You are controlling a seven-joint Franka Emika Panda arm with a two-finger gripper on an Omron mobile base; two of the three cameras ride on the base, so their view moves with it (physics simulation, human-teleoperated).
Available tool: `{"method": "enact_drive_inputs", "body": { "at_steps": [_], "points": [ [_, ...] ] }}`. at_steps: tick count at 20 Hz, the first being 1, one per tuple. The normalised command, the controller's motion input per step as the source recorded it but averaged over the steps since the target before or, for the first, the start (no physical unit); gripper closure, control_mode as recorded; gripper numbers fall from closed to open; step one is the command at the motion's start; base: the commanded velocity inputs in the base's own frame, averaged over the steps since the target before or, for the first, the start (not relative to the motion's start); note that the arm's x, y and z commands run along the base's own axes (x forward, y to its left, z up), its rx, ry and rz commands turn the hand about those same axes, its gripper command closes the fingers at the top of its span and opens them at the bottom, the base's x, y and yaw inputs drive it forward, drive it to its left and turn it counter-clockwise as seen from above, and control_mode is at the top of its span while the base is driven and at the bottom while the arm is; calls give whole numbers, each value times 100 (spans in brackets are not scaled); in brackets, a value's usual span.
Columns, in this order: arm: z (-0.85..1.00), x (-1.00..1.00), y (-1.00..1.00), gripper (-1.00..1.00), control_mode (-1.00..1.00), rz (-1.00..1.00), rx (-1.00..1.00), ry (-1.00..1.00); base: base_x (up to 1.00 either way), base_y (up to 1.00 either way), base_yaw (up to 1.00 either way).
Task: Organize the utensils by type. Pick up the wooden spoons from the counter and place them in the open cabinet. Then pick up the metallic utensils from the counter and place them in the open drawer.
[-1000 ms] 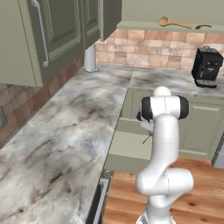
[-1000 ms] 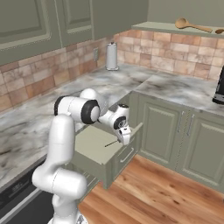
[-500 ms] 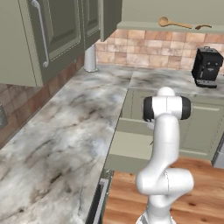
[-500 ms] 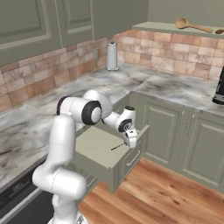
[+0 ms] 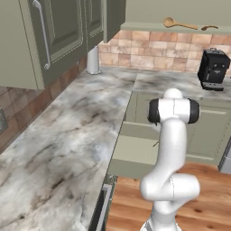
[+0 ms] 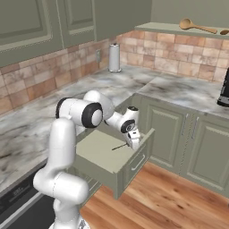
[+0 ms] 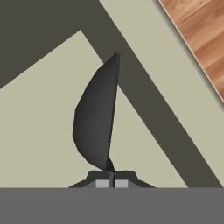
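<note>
My gripper point(image 6: 133, 139) hangs low over the open drawer point(image 6: 99, 151), close to its front wall, shut on a slim dark-grey metallic utensil point(image 6: 119, 146) that slants down toward the pale drawer bottom. In the hand view the utensil's dark bowl point(image 7: 96, 122) rises straight from my closed gripper point(image 7: 109, 183) above the drawer floor. The drawer point(image 5: 135, 150) juts out from under the marble counter point(image 5: 67, 122). Two wooden spoons lie on the open cabinet shelf: a large light-tan one point(image 5: 180, 23) point(image 6: 197, 26) and a smaller darker one point(image 5: 208, 28) point(image 6: 223, 31).
A black coffee machine point(image 5: 213, 70) stands on the far counter. A paper towel roll point(image 5: 93, 60) point(image 6: 115, 58) is in the back corner. Wall cabinet doors point(image 5: 45, 40) hang over the left counter. Wooden floor point(image 6: 179, 197) lies in front of the drawer.
The gripper has carried the metal utensil a little outward and slightly up, staying shut throughout, while the drawer has slid further open. The wooden spoons have not moved.
</note>
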Motion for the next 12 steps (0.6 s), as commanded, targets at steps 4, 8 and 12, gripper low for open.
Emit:
{"method": "enact_drive_inputs", "body": {
  "at_steps": [4, 8, 12],
  "points": [
    [48, 0, 44, 100, -100, 8, 0, 0, 0, 0, 0],
    [16, 22, 41, 100, -100, 8, -1, 0, 0, 0, 0],
    [-28, 31, 36, 100, -100, 9, 0, 11, 0, 0, 0]
  ]
}}
